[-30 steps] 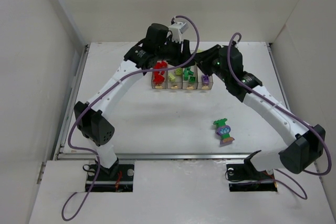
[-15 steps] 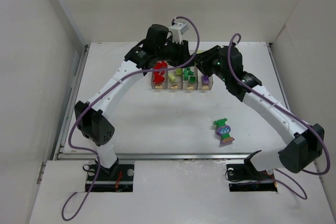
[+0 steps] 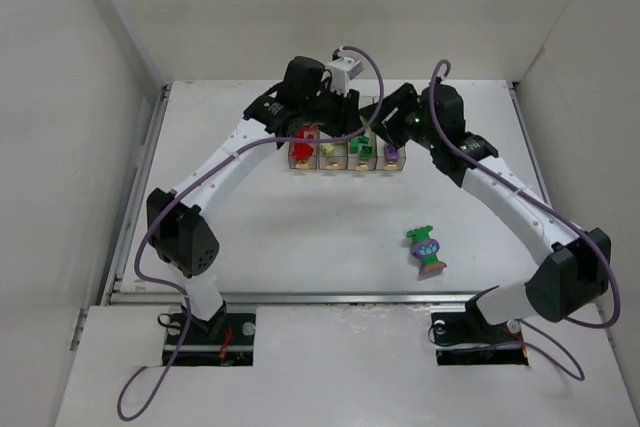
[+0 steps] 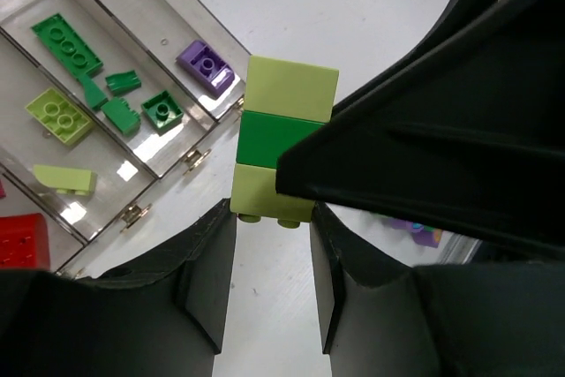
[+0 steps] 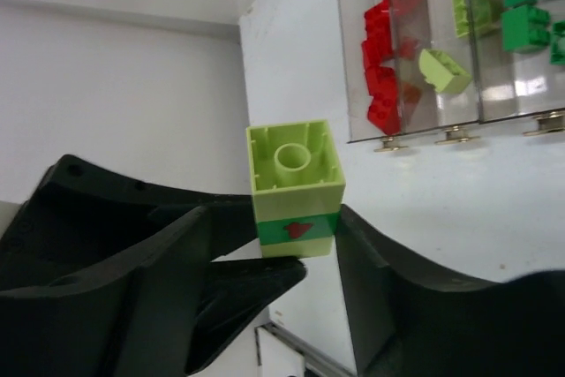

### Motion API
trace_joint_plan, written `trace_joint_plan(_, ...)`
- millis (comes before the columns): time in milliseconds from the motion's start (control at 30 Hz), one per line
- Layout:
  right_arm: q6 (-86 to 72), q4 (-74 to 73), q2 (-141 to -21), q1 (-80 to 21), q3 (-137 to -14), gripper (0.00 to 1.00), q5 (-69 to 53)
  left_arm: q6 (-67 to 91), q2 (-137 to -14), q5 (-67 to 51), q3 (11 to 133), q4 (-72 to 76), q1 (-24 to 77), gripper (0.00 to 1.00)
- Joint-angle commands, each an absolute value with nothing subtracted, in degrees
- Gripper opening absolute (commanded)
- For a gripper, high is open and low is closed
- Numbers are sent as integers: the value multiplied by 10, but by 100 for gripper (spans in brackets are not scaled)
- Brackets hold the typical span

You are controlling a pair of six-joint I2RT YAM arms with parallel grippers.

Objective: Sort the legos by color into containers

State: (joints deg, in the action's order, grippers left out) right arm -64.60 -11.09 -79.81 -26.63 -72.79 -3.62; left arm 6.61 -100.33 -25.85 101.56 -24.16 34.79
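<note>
A small stack of legos, lime on green on lime (image 4: 287, 121), hangs in the air over the containers (image 3: 345, 159). My left gripper (image 4: 272, 245) is shut on its lower lime brick. My right gripper (image 5: 287, 240) straddles the same stack (image 5: 296, 178) with its jaws open; one finger is close beside the green band. The four clear bins hold sorted pieces: red (image 5: 384, 50), lime (image 4: 57, 116), green (image 4: 66, 37) and one purple brick (image 4: 206, 65). In the top view both grippers meet over the bins, and the stack is hidden there.
A mixed clump of green and purple bricks (image 3: 425, 252) lies on the table nearer the right arm's base. White walls close in the table on the left, back and right.
My right gripper's jaws have spread apart around the stack. The left gripper closed a little on it earlier and has kept hold. Both wrists shifted slightly.
</note>
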Motion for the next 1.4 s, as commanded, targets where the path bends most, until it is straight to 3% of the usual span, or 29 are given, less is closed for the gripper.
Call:
trace_joint_plan(0,-622,-85,-816,-252,-729,62,-93,30,-981,-240,1001,-228,350,0)
trace_joint_plan(67,-616,-85,-823,-252,-729,52,-98,30,-981,-240,1001,-228,350,0)
trace_joint_plan(100,-616,-85,-830,-252,-729,42,-98,30,-981,-240,1001,-228,350,0)
trace_joint_plan(300,-611,-85,-849,-247,-741,29,-110,30,-981,-240,1001,-228,350,0)
trace_joint_plan(467,-611,-85,-855,-247,-741,0,-94,19,-976,-245,1001,-238,350,0)
trace_joint_plan(1000,-577,-85,-848,-186,-756,0,-39,11,-953,-228,932,-245,339,0)
trace_joint_plan(1267,-450,-85,-860,-180,-773,0,-39,-12,-1056,-109,968,-178,310,0)
trace_joint_plan(1367,-414,-91,-860,-180,-773,0,-33,-40,-1113,-98,999,-166,295,7)
